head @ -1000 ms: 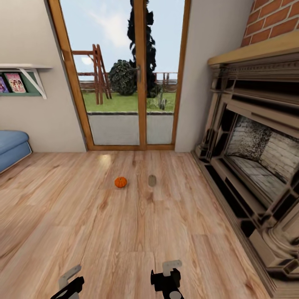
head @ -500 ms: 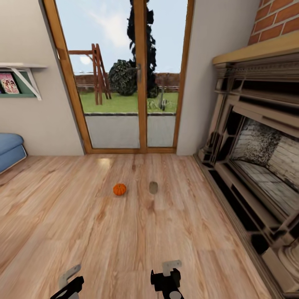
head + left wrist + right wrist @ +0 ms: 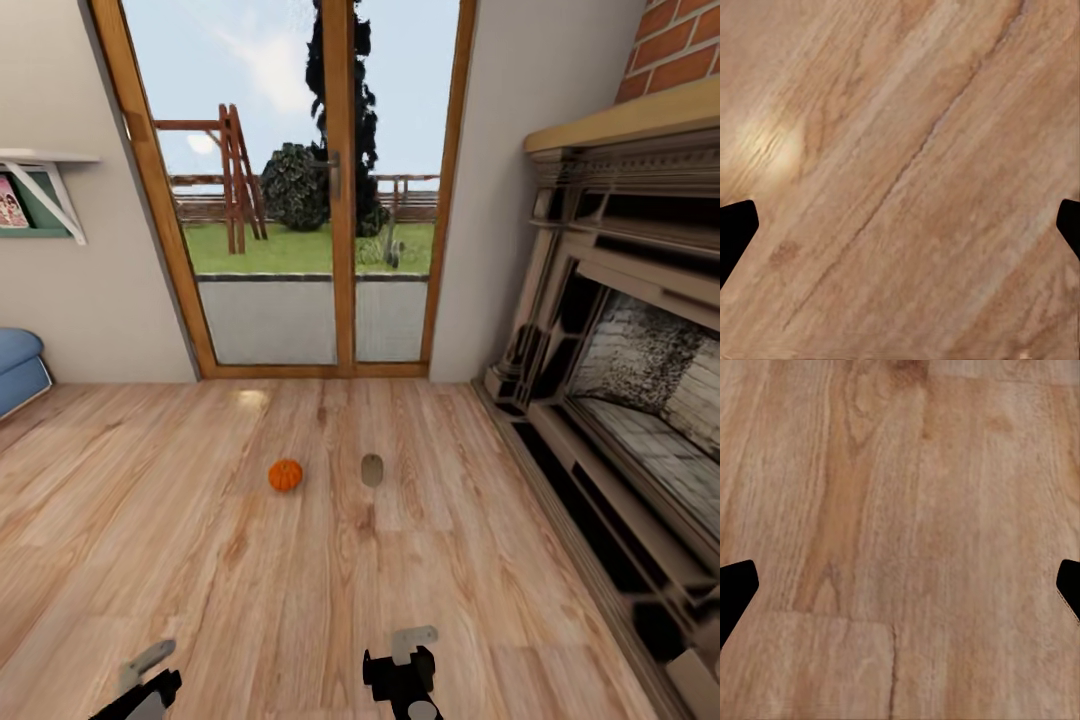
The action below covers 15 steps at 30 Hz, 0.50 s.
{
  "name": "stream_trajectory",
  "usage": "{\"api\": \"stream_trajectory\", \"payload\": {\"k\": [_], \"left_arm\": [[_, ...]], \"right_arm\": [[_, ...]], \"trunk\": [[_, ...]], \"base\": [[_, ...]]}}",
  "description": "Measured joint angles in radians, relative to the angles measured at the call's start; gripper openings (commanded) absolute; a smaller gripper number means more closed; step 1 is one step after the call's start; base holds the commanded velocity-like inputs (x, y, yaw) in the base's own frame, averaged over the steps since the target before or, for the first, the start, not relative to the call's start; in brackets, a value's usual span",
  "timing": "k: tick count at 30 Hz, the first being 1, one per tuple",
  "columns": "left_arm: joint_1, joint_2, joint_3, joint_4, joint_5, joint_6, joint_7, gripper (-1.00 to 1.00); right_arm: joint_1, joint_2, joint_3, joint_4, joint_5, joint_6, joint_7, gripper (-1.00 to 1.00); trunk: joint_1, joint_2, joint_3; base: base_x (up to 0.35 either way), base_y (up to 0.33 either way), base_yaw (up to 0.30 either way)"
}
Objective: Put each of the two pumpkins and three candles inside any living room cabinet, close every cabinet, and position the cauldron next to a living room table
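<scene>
Both grippers (image 3: 135,690) (image 3: 405,680) low, empty, spread.

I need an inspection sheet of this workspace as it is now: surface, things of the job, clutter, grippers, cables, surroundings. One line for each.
Surface: wooden plank floor, bare under both wrist cameras.
Job's things: one orange pumpkin and one grey-brown candle on the floor, side by side, apart, ahead of the robot.
Clutter: nothing seen.
Grippers: left gripper and right gripper both open, fingertips wide apart at the wrist views' edges, holding nothing, above the floor.
Cables: nothing seen.
Surroundings: glass patio doors ahead, closed; stone fireplace along the right; wall shelf and blue seat at the left.
</scene>
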Motion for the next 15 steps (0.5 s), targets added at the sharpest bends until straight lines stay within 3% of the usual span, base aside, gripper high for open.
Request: {"api": "stream_trajectory", "payload": {"k": [2,6,10,13,15], "left_arm": [[-0.002,0.027,0.000,-0.062,0.003,0.107,-0.018,1.00],[0.001,0.100,0.007,-0.387,0.019,0.422,-0.056,1.00],[0.023,0.125,0.037,-0.674,0.067,0.628,-0.063,1.00],[0.055,0.136,0.088,-0.882,0.079,0.800,-0.063,1.00],[0.089,0.138,0.110,-1.009,0.083,0.876,-0.064,1.00]], "right_arm": [[0.000,0.000,0.000,0.000,0.000,0.000,-0.001,1.00],[0.000,0.000,0.000,0.000,0.000,0.000,0.000,1.00],[0.000,0.000,0.000,0.000,0.000,0.000,0.000,1.00],[0.000,0.000,0.000,0.000,0.000,-0.001,0.000,1.00],[0.000,0.000,0.000,0.000,0.000,-0.002,0.000,1.00]], "trunk": [[0.000,0.000,0.000],[0.000,0.000,0.000],[0.000,0.000,0.000],[0.000,0.000,0.000],[0.000,0.000,0.000]], "base": [[0.130,0.000,0.000],[0.048,0.000,0.000],[0.062,0.000,0.000],[0.031,0.000,0.000],[0.010,0.000,0.000]]}}
